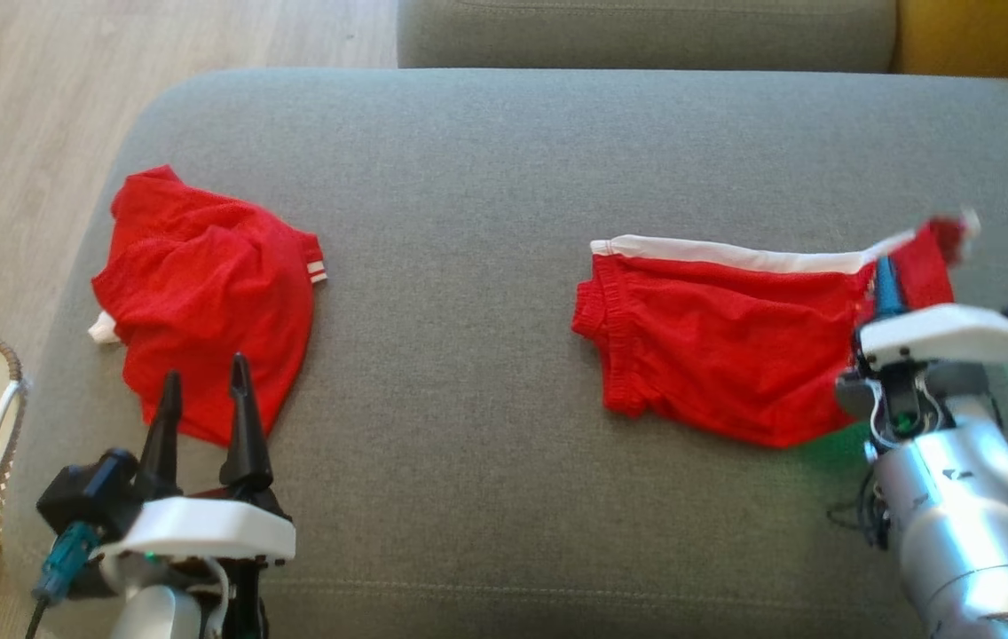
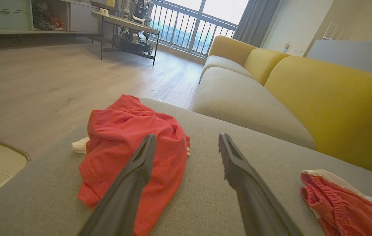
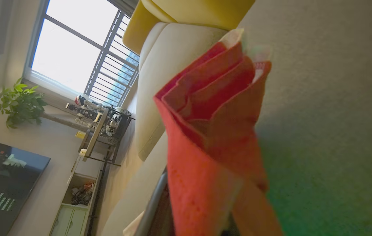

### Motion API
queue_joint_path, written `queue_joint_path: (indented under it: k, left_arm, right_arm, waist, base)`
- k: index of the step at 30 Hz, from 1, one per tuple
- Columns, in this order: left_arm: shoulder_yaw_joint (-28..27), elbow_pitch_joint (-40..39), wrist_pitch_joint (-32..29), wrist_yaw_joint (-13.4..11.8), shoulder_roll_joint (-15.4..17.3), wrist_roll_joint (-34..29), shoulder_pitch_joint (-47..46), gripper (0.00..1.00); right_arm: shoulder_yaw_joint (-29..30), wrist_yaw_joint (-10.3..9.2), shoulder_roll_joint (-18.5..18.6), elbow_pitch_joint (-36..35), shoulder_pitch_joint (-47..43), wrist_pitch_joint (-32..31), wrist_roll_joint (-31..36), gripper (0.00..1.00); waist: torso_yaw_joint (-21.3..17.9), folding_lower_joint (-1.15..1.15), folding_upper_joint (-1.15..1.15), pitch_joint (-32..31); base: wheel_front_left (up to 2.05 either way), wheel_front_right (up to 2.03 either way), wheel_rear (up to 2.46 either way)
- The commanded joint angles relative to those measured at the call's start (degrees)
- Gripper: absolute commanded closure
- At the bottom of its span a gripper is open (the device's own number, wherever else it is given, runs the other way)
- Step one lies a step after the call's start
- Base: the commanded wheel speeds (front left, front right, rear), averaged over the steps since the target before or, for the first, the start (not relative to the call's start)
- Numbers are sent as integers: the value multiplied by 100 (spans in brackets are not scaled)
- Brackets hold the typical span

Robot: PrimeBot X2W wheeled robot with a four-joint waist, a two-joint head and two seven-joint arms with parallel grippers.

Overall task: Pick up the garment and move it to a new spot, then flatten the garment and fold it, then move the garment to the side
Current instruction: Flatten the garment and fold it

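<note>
floor (image 2: 42, 75): pale wood | sofa (image 2: 232, 98): grey seat, yellow back | window (image 3: 65, 42): bright, railed | wall: dark screen (image 3: 6, 177), plant (image 3: 20, 105)

No legible text, dark screen (image 3: 7, 177) left of the right jaws, pale character rows too small to read, small dark mark (image 1: 958, 477) on silver forearm (image 1: 979, 524), indecipherable.
</note>
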State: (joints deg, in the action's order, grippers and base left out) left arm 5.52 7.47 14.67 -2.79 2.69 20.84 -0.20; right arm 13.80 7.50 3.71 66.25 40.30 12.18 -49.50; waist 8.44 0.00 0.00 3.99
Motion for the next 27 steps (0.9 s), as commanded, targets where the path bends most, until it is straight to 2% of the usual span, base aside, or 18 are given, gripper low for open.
queue_joint_path:
  k: [1, 6, 11, 15, 21, 25, 26, 27]
  left_arm:
    - [-218, -205, 33, -21, 19, 2, -93, 0]
    - [-244, -191, 33, 12, 19, 5, -50, 0]
    - [-234, -147, 33, 31, 19, 21, -52, 0]
    - [-212, -147, 33, 23, 19, -8, -67, 0]
    - [-215, -131, 33, 10, 19, -19, -81, 0]
    - [-203, -99, 33, 18, 19, -25, -81, 0]
    - [-197, -90, 33, 17, 19, -27, -82, 0]
    - [-191, -84, 33, 16, 19, -29, -83, 0]
  right_arm:
    - [-204, -1, -53, -275, 82, -37, -35, 100]
    - [-1086, -1, -80, -981, -288, -371, -605, 100]
    - [-2150, -1, -81, -1571, -706, -484, -1400, 100]
    - [-2847, -1, -82, -1918, -938, -405, -1728, 100]
    - [-3371, -1, -82, -1859, -1015, -250, -1984, 100]
    - [-3646, -1, -82, -1594, -980, -160, -1930, 100]
    - [-3689, -1, -82, -1553, -964, -115, -1920, 56]
    - [-3715, -1, -82, -1557, -964, -98, -1988, 0]
  waist:
    - [22, 0, 0, -12]
    - [116, 0, 0, -40]
    - [201, 0, 0, -47]
    - [274, 0, 0, 6]
    - [378, 0, 0, 75]
    - [409, 0, 0, 80]
    - [415, 0, 0, 77]
    - [420, 0, 0, 72]
  base:
    - [0, 0, 0]
    - [0, 0, 0]
    - [0, 0, 0]
    - [0, 0, 0]
    - [0, 0, 0]
    - [0, 0, 0]
    - [0, 0, 0]
    - [0, 0, 0]
